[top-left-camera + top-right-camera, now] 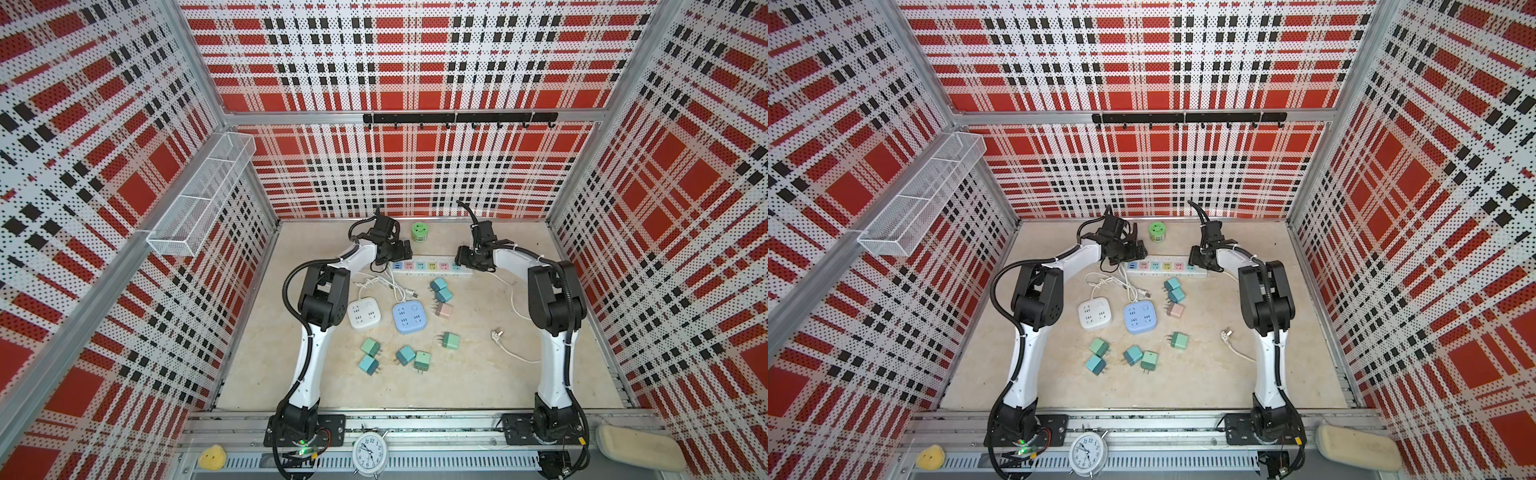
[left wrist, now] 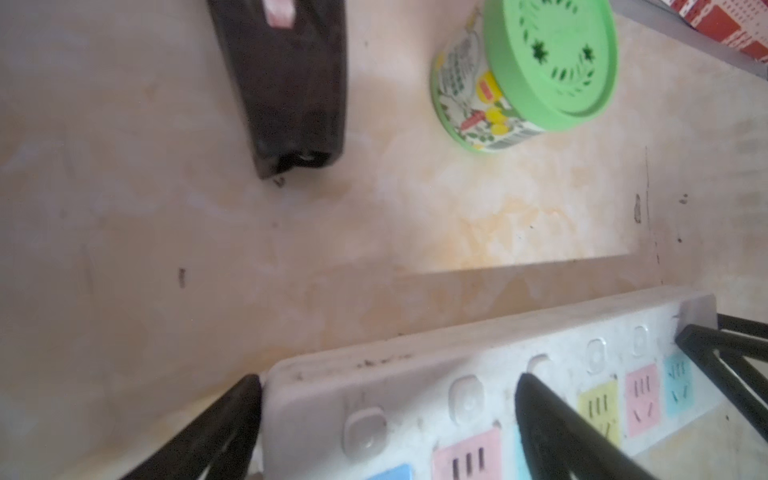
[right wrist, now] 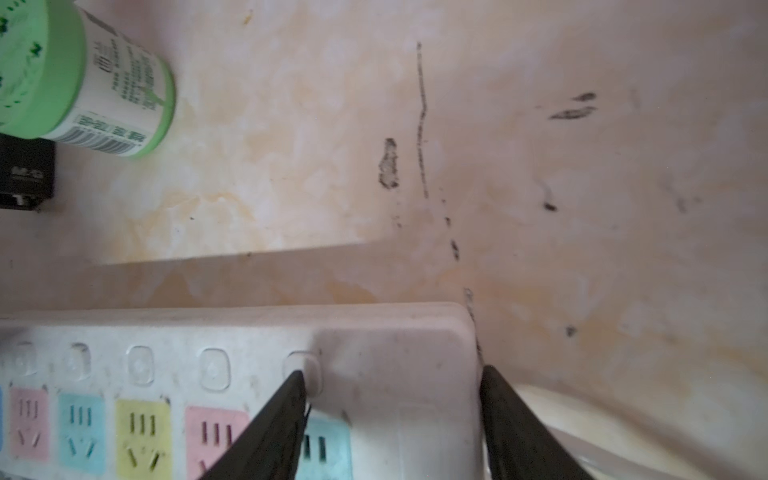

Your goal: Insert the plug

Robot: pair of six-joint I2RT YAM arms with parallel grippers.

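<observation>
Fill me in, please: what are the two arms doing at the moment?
Both arms are at the long power strip at the back of the table. The left gripper is open over one end; the right gripper has its jaws apart at the other, one finger over the strip's face and one past its end. Neither holds a plug: the plug adapters lie untouched nearer the front, and the strip's sockets in view are empty.

red, black and white plaid walls of perforated panel are enclosing a beige marbled floor that is showing dark scuffs. a wire basket is hanging on the left wall, and a black hook rail is running along the back.
</observation>
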